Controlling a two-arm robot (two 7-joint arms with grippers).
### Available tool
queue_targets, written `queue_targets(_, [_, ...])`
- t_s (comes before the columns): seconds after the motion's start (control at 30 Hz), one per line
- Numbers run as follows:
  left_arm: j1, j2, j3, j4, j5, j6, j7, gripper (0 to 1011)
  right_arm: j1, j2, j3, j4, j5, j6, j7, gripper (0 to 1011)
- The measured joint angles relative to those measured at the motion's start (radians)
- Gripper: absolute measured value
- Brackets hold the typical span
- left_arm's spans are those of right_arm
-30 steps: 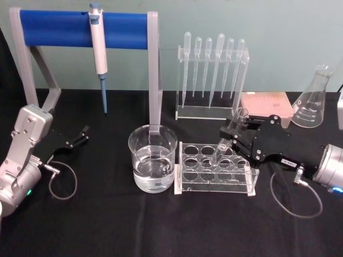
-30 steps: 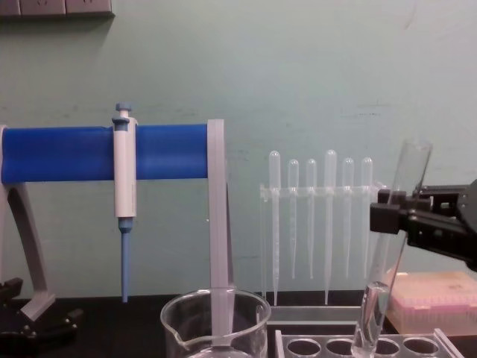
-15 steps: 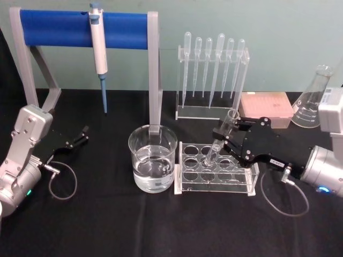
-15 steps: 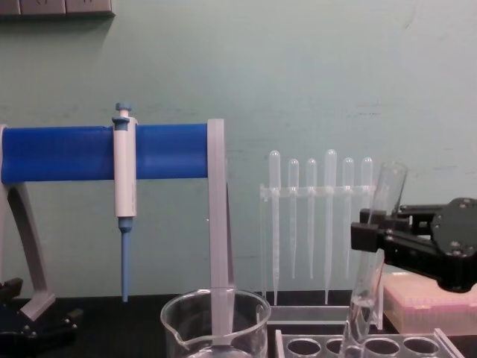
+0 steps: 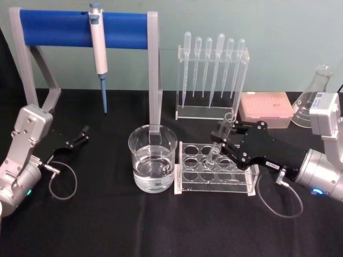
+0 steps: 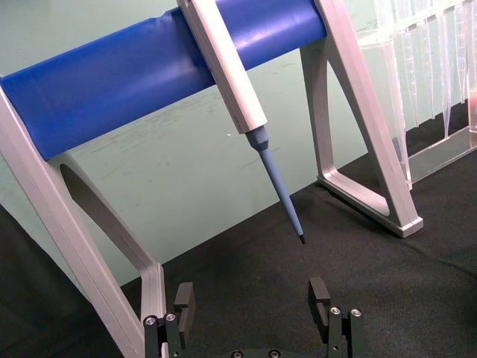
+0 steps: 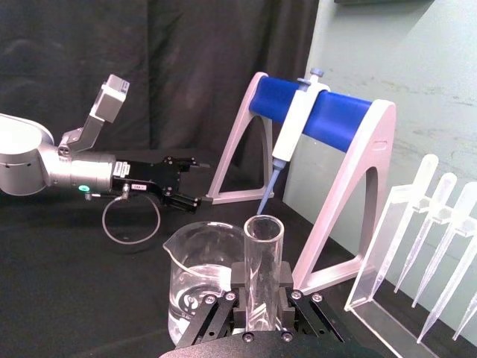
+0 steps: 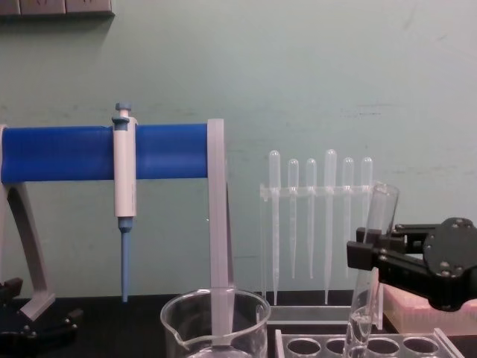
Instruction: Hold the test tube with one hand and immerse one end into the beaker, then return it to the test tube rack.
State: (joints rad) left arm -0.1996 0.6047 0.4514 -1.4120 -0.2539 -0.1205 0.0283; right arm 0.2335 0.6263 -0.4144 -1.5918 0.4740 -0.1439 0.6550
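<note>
right, head view: the right hand, a black two-jawed gripper (image 5: 222, 140) on a silver wrist, pinches the long clear glass test tube (image 5: 220, 140) with jaws pressed on its upper part, tube tilted, lower end down in a hole of the clear plastic rack with round holes (image 5: 214, 170). compared with a second ago the gripper has slid left and lower, and the tube, its lower end already at the rack, has come slightly lower and left and turned more upright. the wide clear glass beaker (image 5: 152, 158) with water sits just left of the rack, apart from the tube. the left black gripper (image 5: 80, 135) is parked far left on the black cloth table (image 5: 107, 225), jaws spread. left wrist view: left fingers (image 6: 184, 302) apart and holding nothing, under the blue-tipped white pipettor (image 6: 246, 112) hanging on the blue roller stand (image 6: 149, 67). right wrist view: tube clamped below the rim (image 7: 264, 227) between the jaws, beaker (image 7: 197, 280) near ahead. chest view: tube (image 8: 370, 268) nearly upright, gripper (image 8: 365, 253) lower than half a second ago, bottom end at rack level. likely the return step: tube going back into the rack, release next, though i can't tell if the dip happened.
</note>
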Motion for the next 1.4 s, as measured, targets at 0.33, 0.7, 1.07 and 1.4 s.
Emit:
queue_targets(0.33, [0.0,0.0,0.0,0.0,0.0,0.0,0.0,1000,0.001,-0.012,-0.006,0.023,-0.015,-0.004,0.001,236])
queue_targets(0.7, [0.0,0.0,0.0,0.0,0.0,0.0,0.0,1000,0.002,-0.025,-0.016,0.048,-0.024,-0.006,0.005,236])
queue_targets(1.07, [0.0,0.0,0.0,0.0,0.0,0.0,0.0,1000,0.002,-0.03,-0.02,0.06,-0.025,0.006,0.006,236])
queue_targets(1.4, [0.0,0.0,0.0,0.0,0.0,0.0,0.0,1000,0.002,-0.029,-0.019,0.057,-0.025,0.006,0.006,380])
